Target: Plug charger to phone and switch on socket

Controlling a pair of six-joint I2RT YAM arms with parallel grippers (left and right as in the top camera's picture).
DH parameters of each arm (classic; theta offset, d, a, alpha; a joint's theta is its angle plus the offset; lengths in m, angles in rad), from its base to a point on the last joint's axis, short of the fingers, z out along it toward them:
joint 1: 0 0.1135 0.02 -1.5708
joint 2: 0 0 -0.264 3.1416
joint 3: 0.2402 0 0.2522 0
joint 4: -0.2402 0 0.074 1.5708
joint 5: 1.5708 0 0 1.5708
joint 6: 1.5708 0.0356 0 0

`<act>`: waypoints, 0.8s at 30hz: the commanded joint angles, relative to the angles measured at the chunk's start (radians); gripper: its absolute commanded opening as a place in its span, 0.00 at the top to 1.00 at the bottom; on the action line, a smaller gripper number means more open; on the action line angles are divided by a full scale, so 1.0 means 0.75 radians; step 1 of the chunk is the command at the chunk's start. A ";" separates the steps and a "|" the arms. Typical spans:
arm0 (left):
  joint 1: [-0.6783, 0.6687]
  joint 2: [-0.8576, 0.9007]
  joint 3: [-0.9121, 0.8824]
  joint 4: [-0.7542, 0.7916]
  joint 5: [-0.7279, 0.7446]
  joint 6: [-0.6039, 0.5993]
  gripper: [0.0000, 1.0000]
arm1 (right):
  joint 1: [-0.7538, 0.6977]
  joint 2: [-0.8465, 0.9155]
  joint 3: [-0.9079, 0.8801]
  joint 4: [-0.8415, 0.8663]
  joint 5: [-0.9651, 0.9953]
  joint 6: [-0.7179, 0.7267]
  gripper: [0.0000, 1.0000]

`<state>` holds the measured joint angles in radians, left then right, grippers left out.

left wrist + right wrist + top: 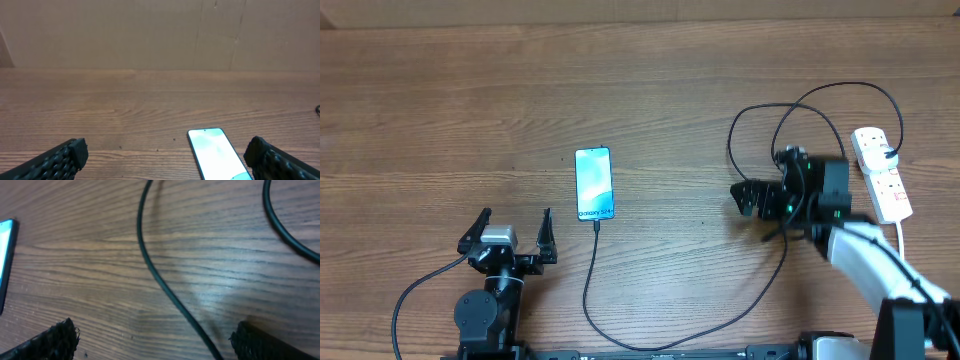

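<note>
Judging from overhead, the charger [587, 285] meets the phone [594, 183] on the tabletop [430, 100], so plugging looks done; the socket [882, 176], far right, likely needs switching. Left claw [516, 228] and right claw [740, 199] both gape, empty.

The only legible writing is small dark lettering, seemingly "Galaxy S24", at the near short edge of the smartphone's [594, 183] lit blue screen, just beyond and right of the left gripper [516, 216].

Looked like a robotics lab bench. Showed a wood-grain table [440, 90] with a left arm [480, 312] and right arm [865, 255] mounted, plain brown board [150, 30] behind.
</note>
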<state>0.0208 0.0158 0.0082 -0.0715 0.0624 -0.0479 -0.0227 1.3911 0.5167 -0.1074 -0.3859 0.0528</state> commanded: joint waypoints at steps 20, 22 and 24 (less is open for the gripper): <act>-0.003 -0.015 -0.005 -0.005 -0.014 0.031 0.00 | 0.008 -0.609 -0.682 0.579 -0.025 0.144 0.00; -0.003 -0.015 -0.005 -0.005 -0.014 0.031 0.00 | 0.008 -0.676 -0.679 0.528 -0.022 0.143 0.00; -0.003 -0.015 -0.005 -0.005 -0.014 0.031 0.00 | 0.008 -0.747 -0.679 0.481 -0.022 0.143 0.00</act>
<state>0.0208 0.0158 0.0082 -0.0719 0.0624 -0.0479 -0.0227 0.8871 0.0177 0.2646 -0.3965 0.1490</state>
